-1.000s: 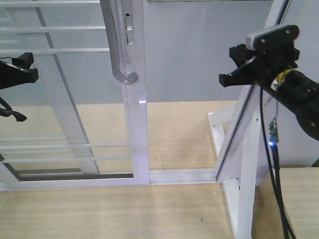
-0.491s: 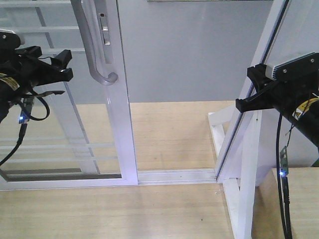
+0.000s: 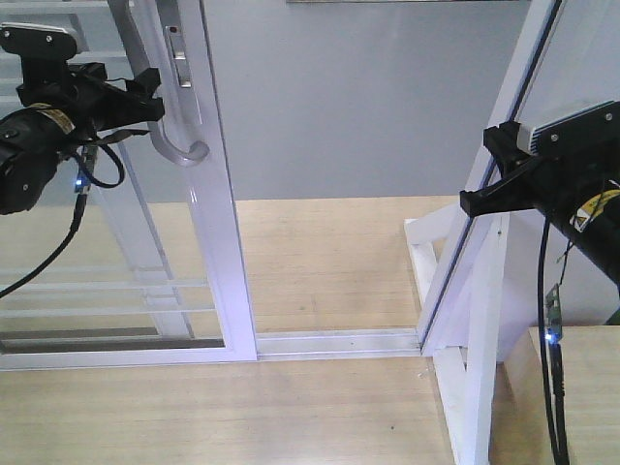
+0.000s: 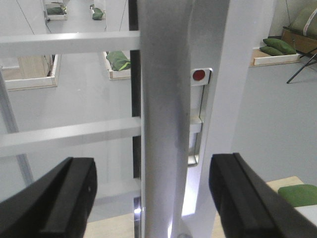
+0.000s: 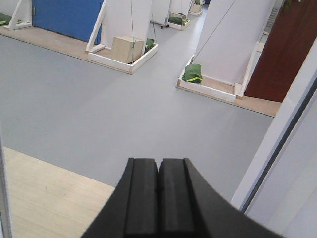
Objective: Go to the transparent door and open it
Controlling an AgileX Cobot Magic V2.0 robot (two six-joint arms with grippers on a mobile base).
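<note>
Straddling the curved grey pull handle (image 4: 163, 99) of the white-framed transparent door (image 3: 219, 252), the spread left gripper (image 3: 151, 95) should clamp, then drag sideways; the right gripper (image 5: 158, 191) sits clenched, empty.

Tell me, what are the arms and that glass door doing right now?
Left gripper open, straddling the grey handle. Right gripper shut, empty, held clear. Transparent door partly open; nothing blocking the track.

The left gripper (image 3: 150, 97) is at the transparent door (image 3: 221, 252), by its handle (image 3: 182, 155).
</note>
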